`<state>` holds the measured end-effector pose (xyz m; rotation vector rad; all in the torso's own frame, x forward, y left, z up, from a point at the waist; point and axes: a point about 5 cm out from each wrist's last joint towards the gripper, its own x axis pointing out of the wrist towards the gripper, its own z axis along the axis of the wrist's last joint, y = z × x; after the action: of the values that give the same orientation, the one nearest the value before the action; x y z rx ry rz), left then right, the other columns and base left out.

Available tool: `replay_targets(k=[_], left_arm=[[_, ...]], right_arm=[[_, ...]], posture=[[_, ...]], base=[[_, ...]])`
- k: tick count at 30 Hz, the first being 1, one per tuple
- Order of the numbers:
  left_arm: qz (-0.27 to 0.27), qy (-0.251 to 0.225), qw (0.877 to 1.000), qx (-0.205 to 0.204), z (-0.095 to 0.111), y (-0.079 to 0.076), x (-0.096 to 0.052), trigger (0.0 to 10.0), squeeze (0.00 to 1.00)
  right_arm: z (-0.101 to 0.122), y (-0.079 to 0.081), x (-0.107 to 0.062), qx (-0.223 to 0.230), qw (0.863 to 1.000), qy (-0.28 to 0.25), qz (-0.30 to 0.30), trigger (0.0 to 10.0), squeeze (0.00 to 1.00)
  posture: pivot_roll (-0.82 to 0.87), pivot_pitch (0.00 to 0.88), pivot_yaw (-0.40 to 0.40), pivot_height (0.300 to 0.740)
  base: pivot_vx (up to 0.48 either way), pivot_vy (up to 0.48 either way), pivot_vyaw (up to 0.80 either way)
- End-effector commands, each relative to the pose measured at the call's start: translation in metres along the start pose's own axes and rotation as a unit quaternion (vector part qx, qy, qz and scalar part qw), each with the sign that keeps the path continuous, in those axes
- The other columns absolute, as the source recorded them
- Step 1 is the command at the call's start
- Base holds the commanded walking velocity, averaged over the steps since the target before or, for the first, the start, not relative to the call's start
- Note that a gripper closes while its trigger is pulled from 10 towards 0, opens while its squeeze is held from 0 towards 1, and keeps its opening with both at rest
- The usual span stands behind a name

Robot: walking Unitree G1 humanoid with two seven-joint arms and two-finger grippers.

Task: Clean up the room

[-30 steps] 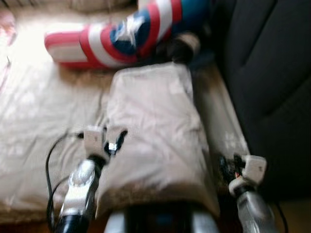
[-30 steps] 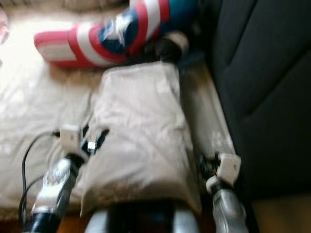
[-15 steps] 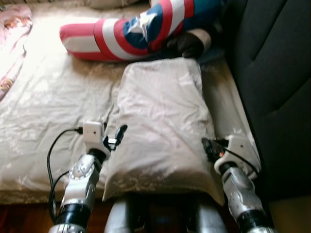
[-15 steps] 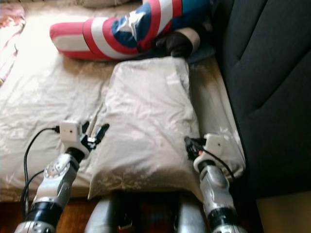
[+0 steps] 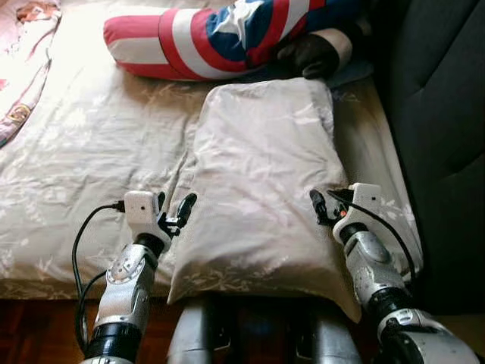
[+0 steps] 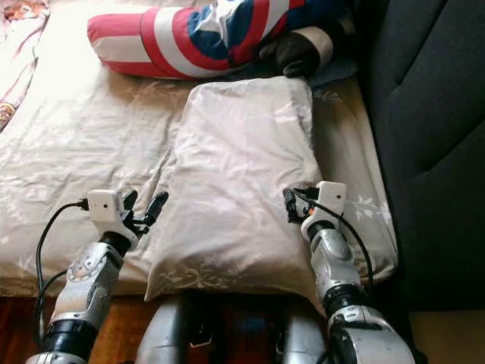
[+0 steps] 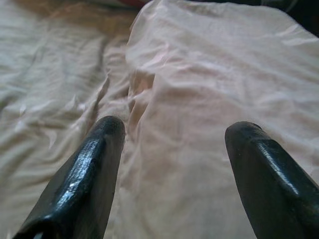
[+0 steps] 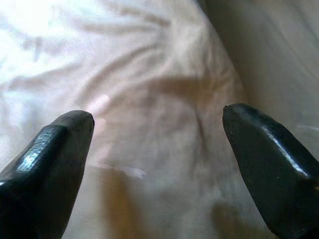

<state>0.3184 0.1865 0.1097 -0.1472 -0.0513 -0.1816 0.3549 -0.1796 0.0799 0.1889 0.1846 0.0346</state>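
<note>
Flanking the beige pillow [image 5: 261, 182] on the bed [image 5: 83, 144]: left hand [image 5: 173, 215] and right hand [image 5: 326, 203], fingers spread, the right one lower and closer at its side edges; long axis runs away toward the striped cushion [image 5: 220, 34].

Both silver arms reach forward, bent at the elbow, one on each side. The left gripper [image 5: 174, 212] has its black fingers spread wide (a cable loops beside its wrist) — the right gripper [image 5: 326, 201] likewise gapes open.
</note>
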Motion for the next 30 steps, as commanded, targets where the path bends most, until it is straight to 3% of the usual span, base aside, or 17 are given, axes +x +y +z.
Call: replay_targets(k=[1, 7, 11, 12, 17, 26, 30], left_arm=[[0.008, 0.007, 1.000, -0.007, -0.002, 0.004, -0.006, 10.0, 0.00], [0.006, 0.010, 1.000, -0.008, -0.002, 0.004, -0.007, 10.0, 0.00], [0.004, 0.011, 1.000, -0.005, 0.000, 0.003, -0.007, 10.0, 0.00], [0.005, 0.009, 1.000, -0.004, 0.001, 0.003, -0.007, 10.0, 0.00], [0.004, 0.008, 1.000, -0.003, 0.003, 0.003, -0.008, 10.0, 0.00], [0.004, 0.008, 1.000, -0.003, 0.003, 0.002, -0.009, 10.0, 0.00], [0.004, 0.008, 1.000, -0.003, 0.005, 0.003, -0.009, 10.0, 0.00]], right_arm=[[-0.007, -0.009, -0.002, -0.008, 0.999, 0.025, -0.022, 10.0, 0.00], [-0.008, -0.018, -0.002, -0.009, 0.998, 0.056, -0.039, 10.0, 0.00], [-0.012, -0.020, -0.002, 0.020, 0.997, 0.071, -0.038, 10.0, 0.00], [-0.015, -0.019, -0.002, 0.039, 0.995, 0.082, -0.033, 10.0, 0.00], [-0.025, -0.013, -0.005, 0.047, 0.991, 0.123, 0.005, 10.0, 0.00], [-0.049, -0.003, -0.014, 0.040, 0.981, 0.178, 0.062, 10.0, 0.00], [-0.061, -0.005, -0.020, 0.024, 0.977, 0.205, 0.051, 10.0, 0.00]], posture=[[0.08, 0.371, 0.061, 0.644], [0.08, 0.382, 0.067, 0.644], [0.09, 0.386, 0.067, 0.644], [0.09, 0.387, 0.068, 0.644], [0.09, 0.383, 0.070, 0.644], [0.09, 0.371, 0.069, 0.644], [0.09, 0.366, 0.070, 0.644]], base=[[0.000, 0.000, 0.00], [0.000, 0.000, 0.00], [0.000, 0.000, 0.00], [0.000, 0.000, 0.00], [0.000, 0.000, 0.00], [0.000, 0.000, 0.00], [0.000, 0.000, 0.00]])
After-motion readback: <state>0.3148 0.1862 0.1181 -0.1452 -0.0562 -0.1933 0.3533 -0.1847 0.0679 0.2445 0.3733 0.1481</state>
